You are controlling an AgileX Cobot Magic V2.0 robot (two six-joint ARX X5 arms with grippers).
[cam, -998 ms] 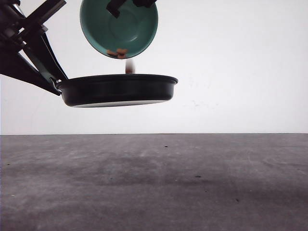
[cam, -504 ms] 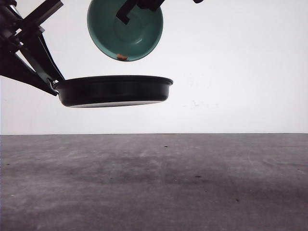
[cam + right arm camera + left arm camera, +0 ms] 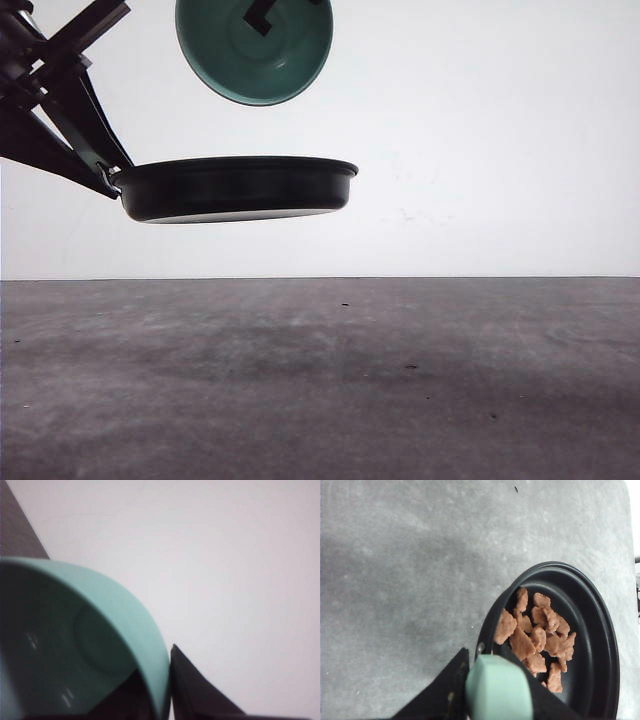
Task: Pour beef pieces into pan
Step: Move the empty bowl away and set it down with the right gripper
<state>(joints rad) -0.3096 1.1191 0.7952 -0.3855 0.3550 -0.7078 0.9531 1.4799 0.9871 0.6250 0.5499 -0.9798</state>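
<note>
The black pan [image 3: 235,188] hangs level in the air, and my left gripper [image 3: 104,172] is shut on its handle. In the left wrist view the gripper [image 3: 489,672] clamps the mint-green handle [image 3: 497,692], and the beef pieces [image 3: 537,637] lie in a low heap inside the pan [image 3: 606,645]. Above the pan, the teal bowl [image 3: 254,48] is tipped on edge with its empty inside facing the front camera. My right gripper [image 3: 164,682] is shut on the rim of the bowl [image 3: 75,645], one finger [image 3: 262,15] inside it.
The grey tabletop [image 3: 320,380] lies well below the pan, with a white wall [image 3: 500,130] behind. The left arm [image 3: 55,95] reaches in from the upper left.
The last beef pieces have dropped out of the bowl, which now shows none. The bowl has risen a little. The pan shifted slightly left and then held still.
</note>
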